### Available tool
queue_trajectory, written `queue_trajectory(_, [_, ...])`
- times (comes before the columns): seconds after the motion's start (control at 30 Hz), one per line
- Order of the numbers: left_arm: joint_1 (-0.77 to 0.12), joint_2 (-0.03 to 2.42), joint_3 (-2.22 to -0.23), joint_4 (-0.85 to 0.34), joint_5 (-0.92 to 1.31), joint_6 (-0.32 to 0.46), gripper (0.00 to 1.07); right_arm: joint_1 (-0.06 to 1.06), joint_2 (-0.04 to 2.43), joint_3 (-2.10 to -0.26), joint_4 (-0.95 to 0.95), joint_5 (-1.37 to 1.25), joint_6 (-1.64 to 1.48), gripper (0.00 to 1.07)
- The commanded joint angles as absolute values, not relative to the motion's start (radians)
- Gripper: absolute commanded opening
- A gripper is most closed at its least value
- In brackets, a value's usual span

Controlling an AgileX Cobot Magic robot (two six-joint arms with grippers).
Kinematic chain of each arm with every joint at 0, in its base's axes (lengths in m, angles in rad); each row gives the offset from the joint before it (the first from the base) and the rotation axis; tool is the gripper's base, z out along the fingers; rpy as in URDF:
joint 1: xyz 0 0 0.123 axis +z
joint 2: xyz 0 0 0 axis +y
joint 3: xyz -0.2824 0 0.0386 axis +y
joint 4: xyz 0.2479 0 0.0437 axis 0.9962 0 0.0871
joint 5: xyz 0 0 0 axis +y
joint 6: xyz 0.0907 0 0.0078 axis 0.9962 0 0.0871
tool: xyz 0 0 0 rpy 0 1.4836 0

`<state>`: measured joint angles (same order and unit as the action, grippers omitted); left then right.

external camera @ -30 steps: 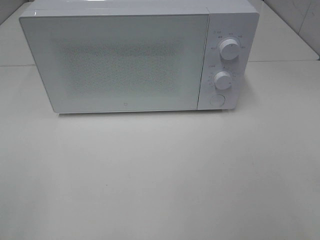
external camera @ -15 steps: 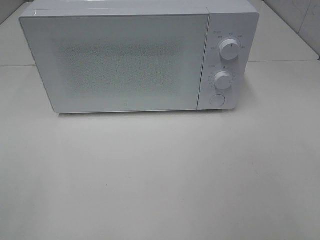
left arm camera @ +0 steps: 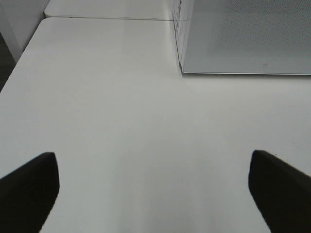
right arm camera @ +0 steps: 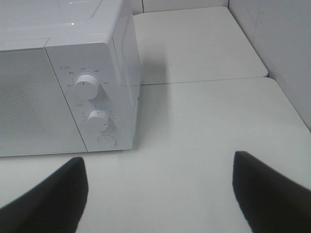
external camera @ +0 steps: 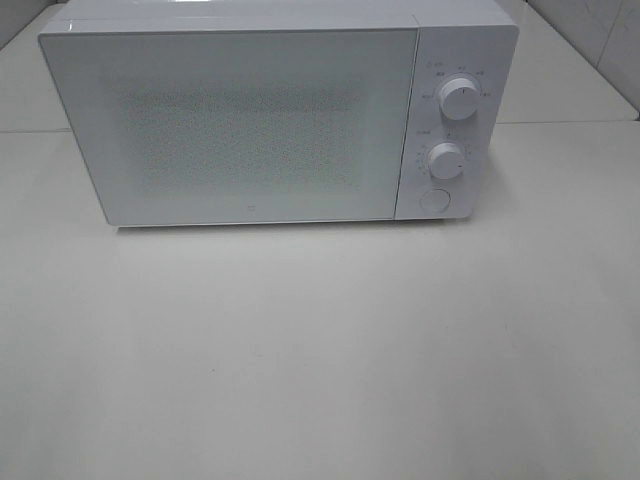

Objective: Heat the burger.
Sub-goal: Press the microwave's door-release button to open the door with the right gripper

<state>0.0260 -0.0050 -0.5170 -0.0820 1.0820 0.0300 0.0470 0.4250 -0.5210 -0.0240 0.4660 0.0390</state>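
Observation:
A white microwave (external camera: 260, 115) stands at the back of the table with its door shut; two knobs (external camera: 458, 98) and a round button (external camera: 434, 200) sit on its right panel. The burger is out of view in every frame. My left gripper (left arm camera: 155, 189) is open and empty over bare table, in front of the microwave's left corner (left arm camera: 243, 39). My right gripper (right arm camera: 158, 194) is open and empty, in front of the microwave's control panel (right arm camera: 92, 107) and to its right. Neither gripper shows in the high view.
The white table (external camera: 320, 350) runs in front of the microwave. A second table surface (right arm camera: 194, 43) lies behind, with a seam between. A wall (right arm camera: 277, 39) stands close on the right.

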Motion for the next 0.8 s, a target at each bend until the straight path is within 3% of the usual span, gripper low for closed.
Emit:
queue_trajectory(0.03, [0.028,-0.017,-0.517,-0.090,1.071,0.032,0.98,0.047,0.490,-0.528,-0.024,0.397,0.034,0.71])
queue_trajectory(0.23, [0.028,-0.017,-0.517,-0.090,1.071,0.032,0.98,0.047,0.659,-0.525,-0.024,0.290,0.037,0.66])
queue_trajectory(0.43, [0.028,-0.017,-0.517,-0.090,1.071,0.032,0.98,0.047,0.806,-0.459,-0.024,0.074,0.078,0.53])
queue_trajectory(0.5, [0.028,-0.017,-0.517,-0.090,1.071,0.032,0.98,0.047,0.850,-0.420,-0.024,-0.024,0.141,0.41])
queue_trajectory(0.57, [0.028,-0.017,-0.517,-0.090,1.071,0.032,0.98,0.047,0.862,-0.406,-0.024,-0.058,0.178,0.35])
queue_trajectory(0.6, [0.028,-0.017,-0.517,-0.090,1.071,0.032,0.98,0.047,0.879,-0.383,-0.025,-0.118,0.258,0.25])
queue_trajectory(0.63, [0.028,-0.017,-0.517,-0.090,1.071,0.032,0.98,0.047,0.879,-0.383,-0.025,-0.118,0.258,0.25])
queue_trajectory(0.67, [0.028,-0.017,-0.517,-0.090,1.071,0.032,0.98,0.047,0.895,-0.353,-0.025,-0.185,0.356,0.15])
queue_trajectory(0.8, [0.028,-0.017,-0.517,-0.090,1.071,0.032,0.98,0.047,0.918,-0.310,-0.034,-0.278,0.499,0.04])
